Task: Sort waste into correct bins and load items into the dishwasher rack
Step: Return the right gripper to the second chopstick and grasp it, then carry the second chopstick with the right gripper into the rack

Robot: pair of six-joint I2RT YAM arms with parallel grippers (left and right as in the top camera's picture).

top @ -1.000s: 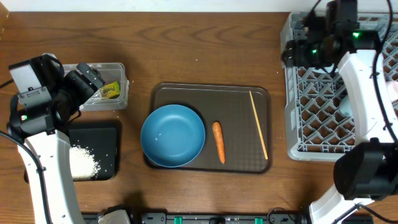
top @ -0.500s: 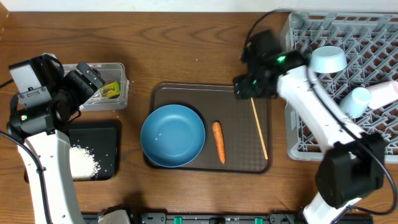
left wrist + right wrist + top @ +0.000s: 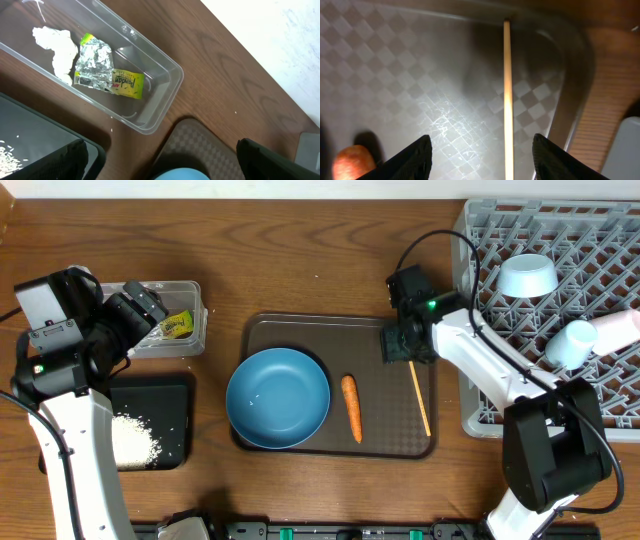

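- Your right jaws stood apart, low over the brown serving tray (image 3: 390, 435). They straddled the upper end of a wooden chopstick (image 3: 507, 100) without clamping it, and nothing was held.
- Only that one chopstick showed, lying along the tray's right side. Loading it looked to be the step in hand.
- Two more things were left on the tray. The carrot (image 3: 350, 408) at centre frame was not yet binned, and the large dark-blue bowl (image 3: 278, 398) just left of it was not yet racked.
- In the dishwasher rack (image 3: 468, 380) at the right of the frame, a small light-blue bowl (image 3: 528, 276) and a pale-blue cup (image 3: 570, 345) were already loaded.
- Your left jaws stood wide apart and empty, by the clear tub (image 3: 160, 95) at the upper left.
- That tub held the silver wrapper (image 3: 95, 67) and the yellow-green packet (image 3: 127, 84).
- The rice (image 3: 132, 440) lay in the black tray (image 3: 175, 395) at lower left.
- By my reckoning you were past halfway, with the chopstick, carrot and big bowl remaining.
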